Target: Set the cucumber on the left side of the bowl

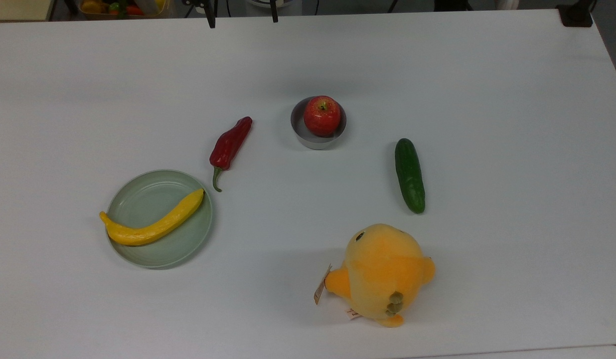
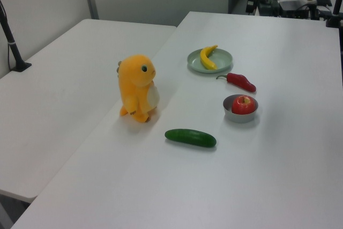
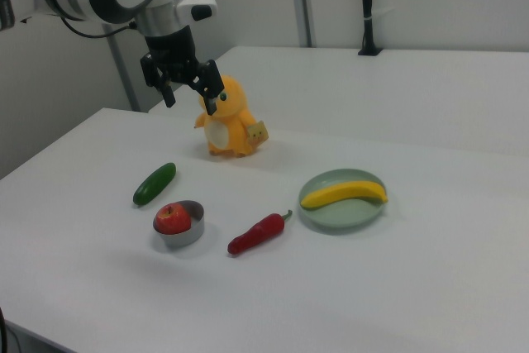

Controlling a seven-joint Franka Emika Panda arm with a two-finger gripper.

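The cucumber (image 1: 409,175) lies flat on the white table (image 1: 512,99), well apart from the grey bowl (image 1: 315,141) holding the apple (image 1: 321,115), on the top view's right of it and just past the yellow plush toy (image 1: 380,271). To pick it cleanly, the gripper (image 3: 189,93) should probably come straight down over the cucumber's middle with its fingers across the short axis, clear of the plush. In the right view the arm hangs high above the table beside the plush, wrist pointing down, fingers spread wide and empty.

No text I can read; the tags (image 1: 320,288) on the plush toy (image 1: 383,271) are illegible.
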